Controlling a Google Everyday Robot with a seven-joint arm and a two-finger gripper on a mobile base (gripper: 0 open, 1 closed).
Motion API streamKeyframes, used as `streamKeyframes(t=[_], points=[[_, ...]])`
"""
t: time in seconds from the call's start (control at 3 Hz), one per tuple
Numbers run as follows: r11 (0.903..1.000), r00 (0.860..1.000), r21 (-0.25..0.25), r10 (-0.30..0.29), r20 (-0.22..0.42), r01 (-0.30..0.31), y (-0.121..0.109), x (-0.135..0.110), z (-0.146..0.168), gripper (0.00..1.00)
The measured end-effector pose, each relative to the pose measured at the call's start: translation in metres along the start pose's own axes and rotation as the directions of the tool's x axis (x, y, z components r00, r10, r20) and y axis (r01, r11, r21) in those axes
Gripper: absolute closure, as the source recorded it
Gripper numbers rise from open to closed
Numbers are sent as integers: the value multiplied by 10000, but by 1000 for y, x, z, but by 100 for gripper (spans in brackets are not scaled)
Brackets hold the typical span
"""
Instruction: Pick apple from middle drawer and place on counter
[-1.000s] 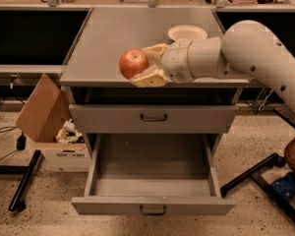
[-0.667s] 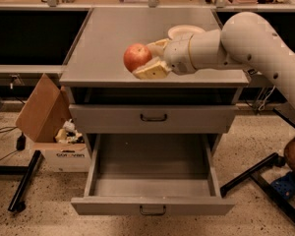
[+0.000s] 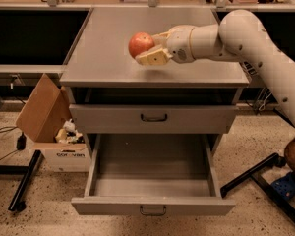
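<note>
**A:** We start at the gripper (image 3: 147, 47), out over the worktop (image 3: 101, 58) with its jaws clamped on the apple (image 3: 140, 44), one tan finger under it and the other behind the top.

**B:** And the apple's in the air over the middle of the worktop, well clear of the middle drawer (image 3: 152, 171), which hangs open and bare below.

**A:** How do we rate the handling? We'd call it firm, fairly light, with a smooth waxy skin that could roll or slip. It bruises too, so we'd want a squeeze across the widest part and no harder than needed.

**B:** This hold looks off-centre to us — the left edge of the fruit sticks out past the near fingertip.

**A:** What can't we see? The far side of the apple, and where the pads actually touch it.

**B:** Nor can we judge the exact gap between fruit and worktop. The arm (image 3: 265, 48) covers part of the worktop's right edge and runs out of view on the right.
</note>
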State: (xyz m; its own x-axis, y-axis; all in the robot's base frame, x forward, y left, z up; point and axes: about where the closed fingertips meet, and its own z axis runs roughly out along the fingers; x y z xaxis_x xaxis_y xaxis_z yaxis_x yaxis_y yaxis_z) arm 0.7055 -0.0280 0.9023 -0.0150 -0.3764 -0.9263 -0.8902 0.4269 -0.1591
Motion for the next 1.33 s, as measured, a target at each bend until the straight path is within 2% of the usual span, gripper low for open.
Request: streamKeyframes(t=[0.33, 0.67, 1.33], points=[[9978, 9956, -9, 664, -658, -666, -26, 17, 20, 100], [9955, 9913, -41, 943, -915, -951, -37, 27, 31, 100], [9906, 9854, -422, 1241, -1167, -1298, -45, 39, 52, 50]])
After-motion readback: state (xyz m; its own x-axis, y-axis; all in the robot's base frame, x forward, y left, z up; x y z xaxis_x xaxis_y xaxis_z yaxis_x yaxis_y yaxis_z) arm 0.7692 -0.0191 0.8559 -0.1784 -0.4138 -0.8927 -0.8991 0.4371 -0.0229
